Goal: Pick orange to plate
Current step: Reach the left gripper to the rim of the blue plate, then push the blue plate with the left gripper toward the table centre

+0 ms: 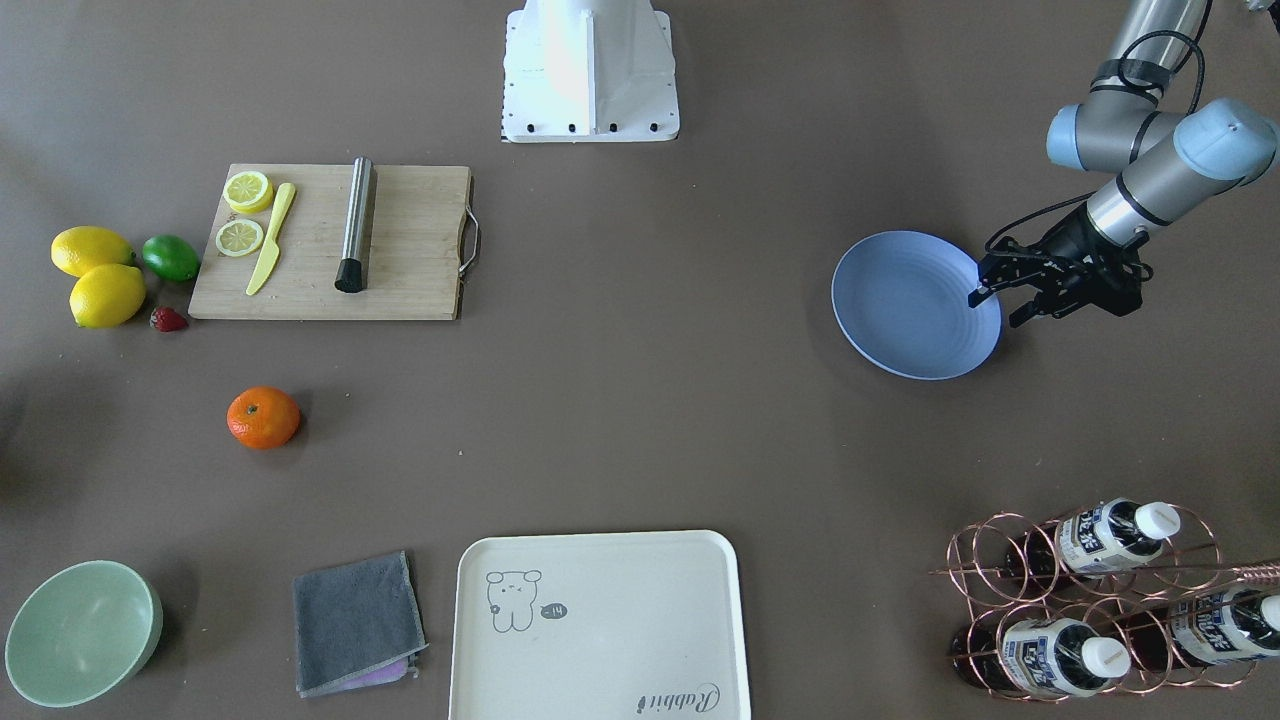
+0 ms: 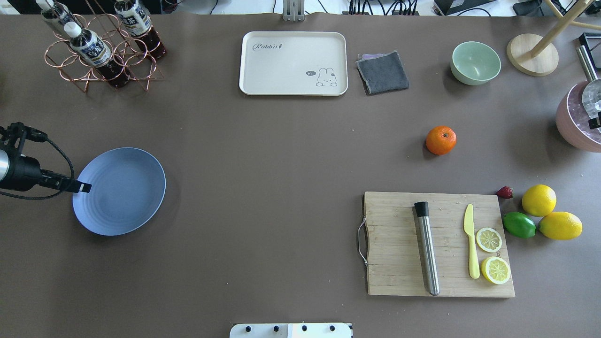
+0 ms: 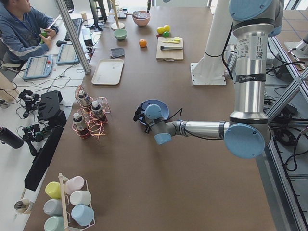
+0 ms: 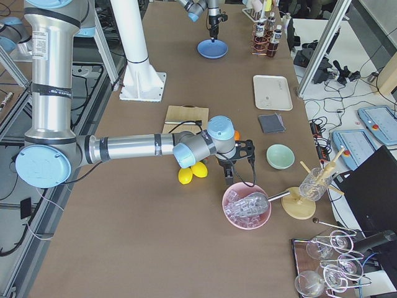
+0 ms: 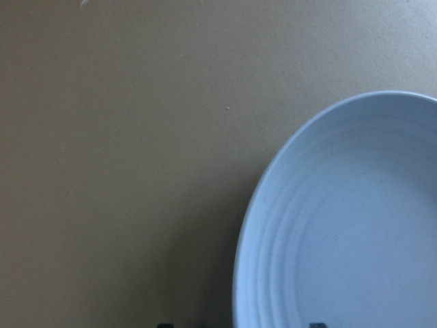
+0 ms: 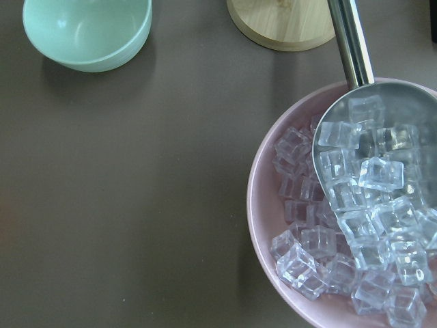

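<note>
The orange (image 1: pixel 263 417) sits alone on the brown table, in front of the cutting board; it also shows in the overhead view (image 2: pixel 441 140). The blue-grey plate (image 1: pixel 900 310) lies flat and bare at the other end of the table. My left gripper (image 1: pixel 997 308) hangs open over the plate's rim, the rim between its fingers; its wrist camera sees the plate (image 5: pixel 355 225). My right gripper (image 4: pixel 239 177) hovers by the pink ice bowl (image 4: pixel 247 206), far from the plate; it is open. A long stretch of table separates orange and plate.
A wooden cutting board (image 2: pixel 399 263) carries a steel muddler, a yellow knife and lemon slices. Two lemons (image 2: pixel 539 200), a lime (image 2: pixel 519 225) and a strawberry lie beside it. A cream tray (image 2: pixel 293 63), grey cloth (image 2: pixel 382 72), green bowl (image 2: pixel 475 62) and bottle rack (image 2: pixel 101 51) line the far edge.
</note>
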### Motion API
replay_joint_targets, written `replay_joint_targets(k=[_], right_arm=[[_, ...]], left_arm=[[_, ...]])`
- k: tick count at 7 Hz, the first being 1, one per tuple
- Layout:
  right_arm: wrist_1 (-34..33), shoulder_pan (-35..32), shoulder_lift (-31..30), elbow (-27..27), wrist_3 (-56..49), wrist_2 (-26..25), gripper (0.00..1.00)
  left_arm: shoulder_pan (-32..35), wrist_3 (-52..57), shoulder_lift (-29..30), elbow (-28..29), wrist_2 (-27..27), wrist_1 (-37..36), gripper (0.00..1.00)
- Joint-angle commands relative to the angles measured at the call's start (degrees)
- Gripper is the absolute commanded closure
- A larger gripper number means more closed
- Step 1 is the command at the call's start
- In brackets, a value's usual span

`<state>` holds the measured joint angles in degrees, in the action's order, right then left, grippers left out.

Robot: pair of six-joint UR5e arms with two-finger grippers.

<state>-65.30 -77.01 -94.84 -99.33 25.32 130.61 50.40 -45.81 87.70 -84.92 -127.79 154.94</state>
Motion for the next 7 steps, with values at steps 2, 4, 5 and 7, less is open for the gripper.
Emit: replay_joint_targets(k=[2,4,5,7], right_arm=[[0.0,0.02,-0.09,0.02,-0.01,0.0,0.0],[0.0,0.02,-0.26,0.02,-0.01,0.0,0.0],[0.0,0.02,-0.35,-0.07,-0.01,0.0,0.0],[0.09,0.02,-0.44,-0.07,-0.01,0.0,0.0]], left_arm=[[0.05,-0.07,-0.25,-0.25,-0.79,0.79,1.0],[2.32,-1.11,0.8,-0.42,-0.7,-0.34,1.0],[2.51,-7.13,2.98,-0.68,-0.7,-0.34,1.0],[2.07,-14.73,13.05,-4.09,-0.01,-11.33,1.0]])
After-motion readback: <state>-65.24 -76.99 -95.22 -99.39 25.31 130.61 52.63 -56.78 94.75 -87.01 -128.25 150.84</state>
